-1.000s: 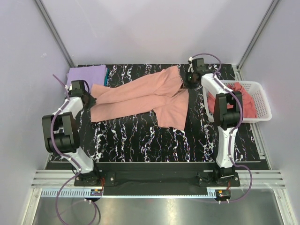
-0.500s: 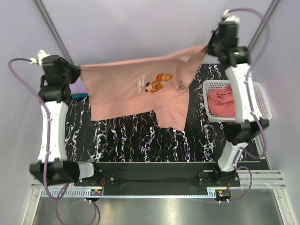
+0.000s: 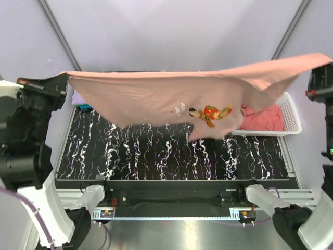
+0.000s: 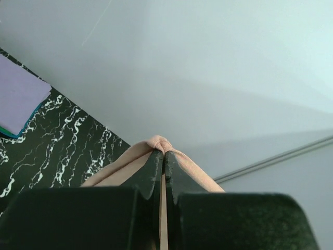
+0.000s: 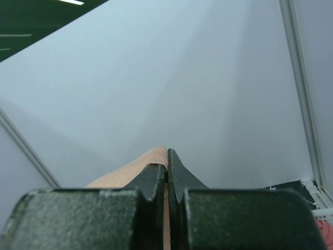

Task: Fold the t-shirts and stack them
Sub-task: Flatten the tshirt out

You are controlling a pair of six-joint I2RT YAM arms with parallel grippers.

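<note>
The salmon t-shirt hangs in the air above the black table, stretched between the two arms, with its cartoon print showing. The left gripper is pressed together on one corner of the cloth, and the right gripper pinches the opposite end in the same way.

The cloth looks light and very soft and it sags in the middle. I think it is best held at the corners or edges, with the two holds kept apart.

I count five t-shirts: this one, a rose-pink t-shirt in the white basket, and a purple t-shirt lying on a teal and a green t-shirt at the far left of the table. There is one basket.
</note>
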